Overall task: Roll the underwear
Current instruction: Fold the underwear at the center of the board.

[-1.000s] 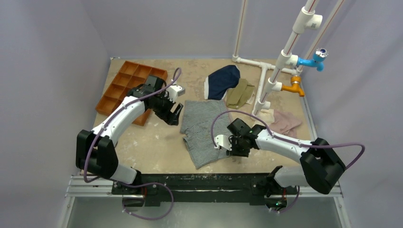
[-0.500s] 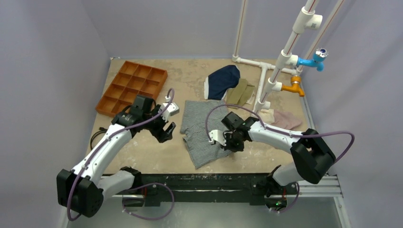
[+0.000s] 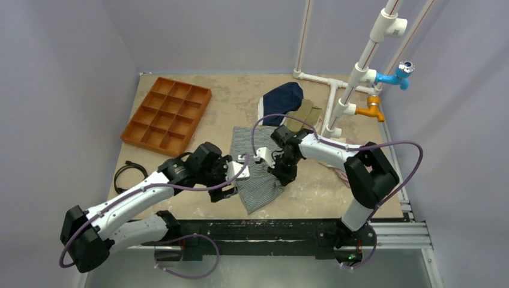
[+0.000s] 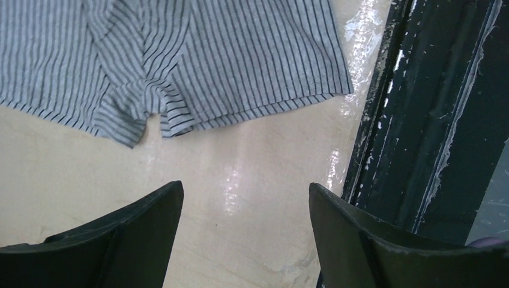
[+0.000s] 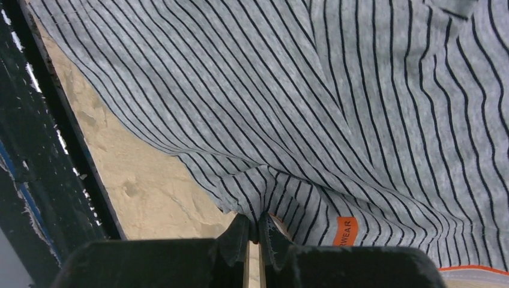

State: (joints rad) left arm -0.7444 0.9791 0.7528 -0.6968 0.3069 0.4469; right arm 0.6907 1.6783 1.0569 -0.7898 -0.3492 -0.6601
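Observation:
The grey-and-white striped underwear lies flat on the tan table, near the front edge. My right gripper is at its right side. In the right wrist view the gripper is shut on a pinched fold of the underwear at the hem, beside an orange label. My left gripper hovers at the garment's left front. In the left wrist view it is open over bare table, with the underwear's hem just ahead of the fingertips and nothing between them.
An orange divided tray sits at the back left. A navy garment and an olive-tan one lie behind the underwear, by a white pipe frame. A black cable loop lies left. The black front rail is close.
The left arm swung from the tray forward to the underwear's left front. The right gripper shut on the right hem and moved back and left, pulling the cloth inward.

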